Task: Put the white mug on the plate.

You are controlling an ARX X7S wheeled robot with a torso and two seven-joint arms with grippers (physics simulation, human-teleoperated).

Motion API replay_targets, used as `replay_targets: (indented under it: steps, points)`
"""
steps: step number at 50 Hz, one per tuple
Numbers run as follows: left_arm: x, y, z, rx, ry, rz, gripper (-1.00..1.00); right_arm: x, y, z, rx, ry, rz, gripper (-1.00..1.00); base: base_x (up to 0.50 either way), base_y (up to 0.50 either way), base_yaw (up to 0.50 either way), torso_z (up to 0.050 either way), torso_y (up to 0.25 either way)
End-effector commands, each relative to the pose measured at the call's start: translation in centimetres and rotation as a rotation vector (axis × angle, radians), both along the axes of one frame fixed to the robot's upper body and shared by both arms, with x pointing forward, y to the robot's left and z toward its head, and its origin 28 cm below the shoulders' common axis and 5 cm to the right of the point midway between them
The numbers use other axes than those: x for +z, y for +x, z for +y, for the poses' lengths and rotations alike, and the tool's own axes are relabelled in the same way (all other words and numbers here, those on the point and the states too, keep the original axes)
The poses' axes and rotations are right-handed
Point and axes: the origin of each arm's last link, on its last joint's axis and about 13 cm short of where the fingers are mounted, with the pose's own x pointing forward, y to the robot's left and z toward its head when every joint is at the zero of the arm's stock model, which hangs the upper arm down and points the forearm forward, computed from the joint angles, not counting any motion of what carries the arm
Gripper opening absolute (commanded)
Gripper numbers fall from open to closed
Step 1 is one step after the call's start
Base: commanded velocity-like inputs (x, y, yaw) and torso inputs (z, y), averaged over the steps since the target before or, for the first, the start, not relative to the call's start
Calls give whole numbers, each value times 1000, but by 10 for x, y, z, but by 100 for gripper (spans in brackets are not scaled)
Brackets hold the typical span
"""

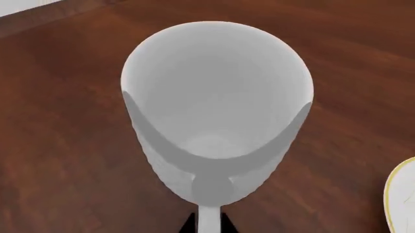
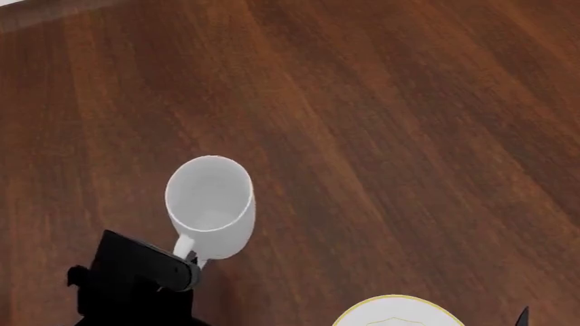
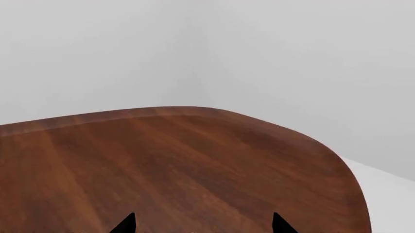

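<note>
The white mug (image 2: 210,206) is held by its loop handle in my left gripper (image 2: 187,261), near the lower left of the head view. It fills the left wrist view (image 1: 217,107), mouth toward the camera, with the handle (image 1: 209,219) pinched between the dark fingertips. Whether it is lifted off the wooden table (image 2: 381,122) I cannot tell. The plate (image 2: 397,312), white with a thin gold rim, shows partly at the bottom edge, right of the mug; its rim also shows in the left wrist view (image 1: 397,194). My right gripper (image 3: 202,224) is open and empty over the table.
The dark wooden table has a rounded far corner (image 3: 324,155) with a pale floor and wall beyond it. A bit of my right arm (image 2: 523,316) shows at the lower right of the head view.
</note>
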Motion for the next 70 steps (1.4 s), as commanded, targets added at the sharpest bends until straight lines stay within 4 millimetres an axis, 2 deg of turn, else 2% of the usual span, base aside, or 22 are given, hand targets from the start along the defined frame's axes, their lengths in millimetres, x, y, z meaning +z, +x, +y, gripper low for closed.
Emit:
replay_targets:
  steps: [1,8,19,29,49,70]
  points:
    - [14,-21,-8,-113,43,-26,-100,0,0,0,0,-2,2,100,0,0,0,0,0]
    - [24,-32,-14,-154,70,-32,-100,0,0,0,1,-2,-1,100,0,0,0,0,0]
    - [35,-50,-31,-341,81,22,-100,-1,4,2,11,-1,3,100,0,0,0,0,0]
    - [42,-56,-46,-444,77,77,-100,1,8,3,26,-5,4,100,0,0,0,0,0]
    - [32,-64,-65,-571,109,128,-100,0,9,3,33,-4,6,100,0,0,0,0,0]
    - [26,-67,-72,-628,102,156,-100,-1,8,5,34,-4,8,100,0,0,0,0,0]
